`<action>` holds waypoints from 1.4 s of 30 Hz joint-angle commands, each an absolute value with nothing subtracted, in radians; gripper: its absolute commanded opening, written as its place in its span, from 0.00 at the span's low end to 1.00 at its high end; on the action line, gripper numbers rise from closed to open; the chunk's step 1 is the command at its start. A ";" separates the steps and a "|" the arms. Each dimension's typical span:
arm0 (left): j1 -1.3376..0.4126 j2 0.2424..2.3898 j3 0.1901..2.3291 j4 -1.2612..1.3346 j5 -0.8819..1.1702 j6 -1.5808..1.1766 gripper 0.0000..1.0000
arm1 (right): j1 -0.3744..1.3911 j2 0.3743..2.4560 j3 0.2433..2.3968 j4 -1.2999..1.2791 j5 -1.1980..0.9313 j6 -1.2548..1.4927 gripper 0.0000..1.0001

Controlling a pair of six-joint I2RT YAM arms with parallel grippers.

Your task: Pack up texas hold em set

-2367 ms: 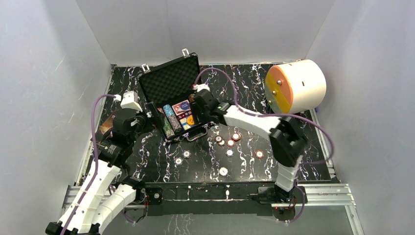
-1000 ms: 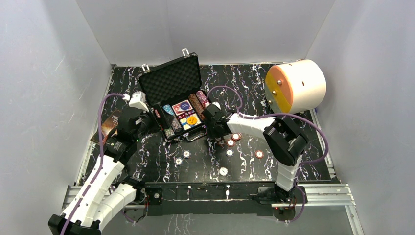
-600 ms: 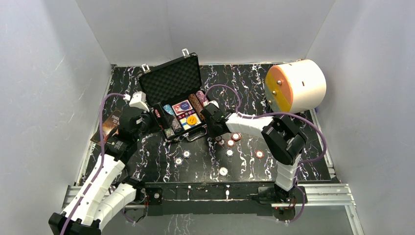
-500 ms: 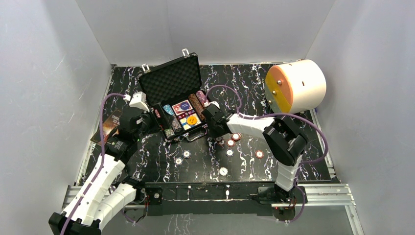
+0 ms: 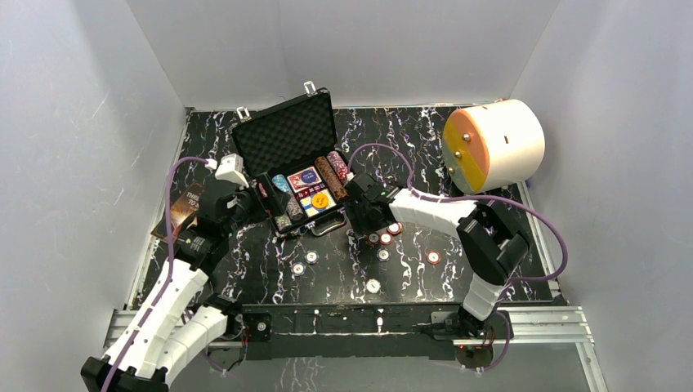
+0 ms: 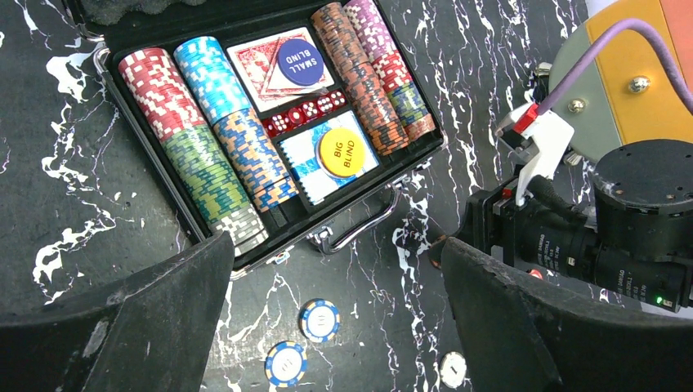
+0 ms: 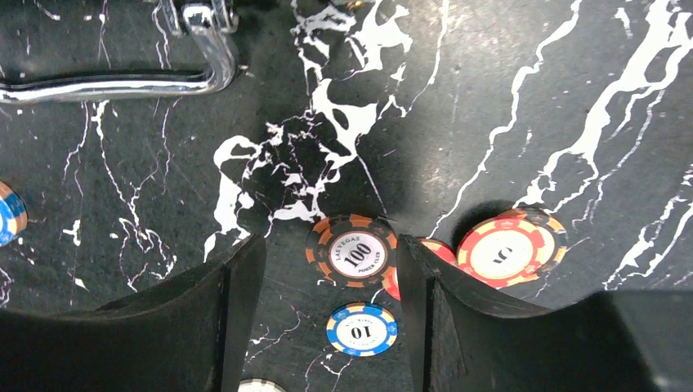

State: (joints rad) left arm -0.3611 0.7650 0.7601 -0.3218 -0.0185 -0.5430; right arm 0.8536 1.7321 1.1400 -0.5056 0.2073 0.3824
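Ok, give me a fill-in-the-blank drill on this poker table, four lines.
The lid of the case stands ____, not shut. The yellow button inside it reads ____ BLIND. The dice next to that button are ____. Between the fingers of the open right pincer lies a chip marked ____.
Missing words: open; BIG; red; 100.

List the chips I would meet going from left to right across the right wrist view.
blue edge chip → white chip at the bottom edge → 100 chip → red-yellow chip. The 01 chip and the half-hidden red chip lie close to the 100 chip, so I leave them out.
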 commanded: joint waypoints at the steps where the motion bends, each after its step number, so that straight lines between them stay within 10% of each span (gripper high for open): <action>1: -0.354 0.747 0.749 -0.333 -0.025 -0.543 0.98 | 0.844 1.720 1.129 -0.485 0.117 0.328 0.68; 17: -0.354 0.752 0.745 -0.330 -0.031 -0.546 0.98 | 0.824 1.786 1.101 -0.468 0.123 0.239 0.76; 28: -0.355 0.759 0.743 -0.319 -0.024 -0.551 0.98 | 0.824 1.828 1.089 -0.490 0.134 0.255 0.47; 42: -0.354 0.768 0.735 -0.307 -0.009 -0.562 0.98 | 0.823 1.794 1.081 -0.562 0.121 0.322 0.61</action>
State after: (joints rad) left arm -0.3611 0.7727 0.7429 -0.3199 -0.0177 -0.5564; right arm 0.8288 1.7802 1.1149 -0.4694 0.1429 0.2848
